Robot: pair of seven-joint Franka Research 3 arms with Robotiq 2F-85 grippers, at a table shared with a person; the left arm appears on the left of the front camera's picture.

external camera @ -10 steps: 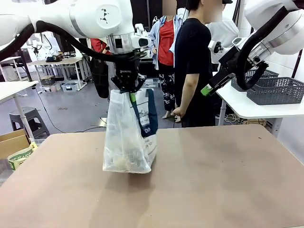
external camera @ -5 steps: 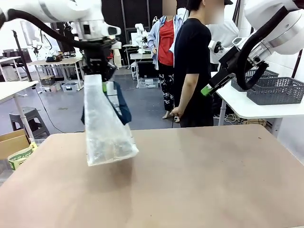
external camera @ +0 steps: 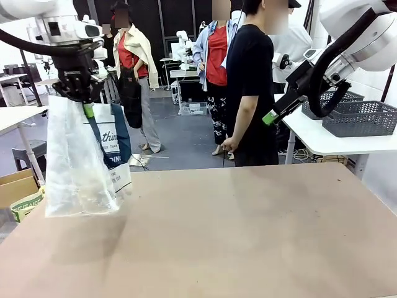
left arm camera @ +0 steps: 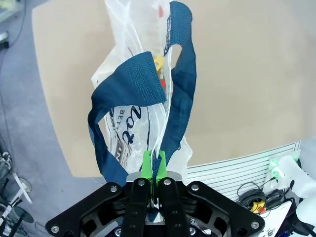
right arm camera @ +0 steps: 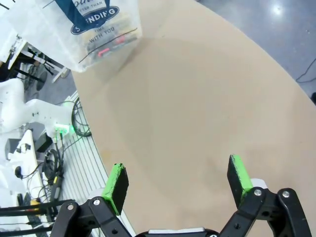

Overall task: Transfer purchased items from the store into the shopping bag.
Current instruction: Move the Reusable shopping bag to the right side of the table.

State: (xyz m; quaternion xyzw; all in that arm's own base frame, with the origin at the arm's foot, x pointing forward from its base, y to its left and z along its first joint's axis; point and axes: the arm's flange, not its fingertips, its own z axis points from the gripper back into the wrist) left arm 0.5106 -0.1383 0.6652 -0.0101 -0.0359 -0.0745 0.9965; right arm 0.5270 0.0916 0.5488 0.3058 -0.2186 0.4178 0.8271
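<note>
Left gripper clenched on shopping bag top; bag hangs straight down toward 6 o'clock, long axis vertical, over table left edge. Right gripper released, well apart at 3 o'clock.

The light is bright and even, coming from above. A soft shadow lies on the table at lower left of the front view. The shopping bag is a little blurred there. Both wrist views curve strongly at their edges, with floor glare at upper right of the right one
</note>
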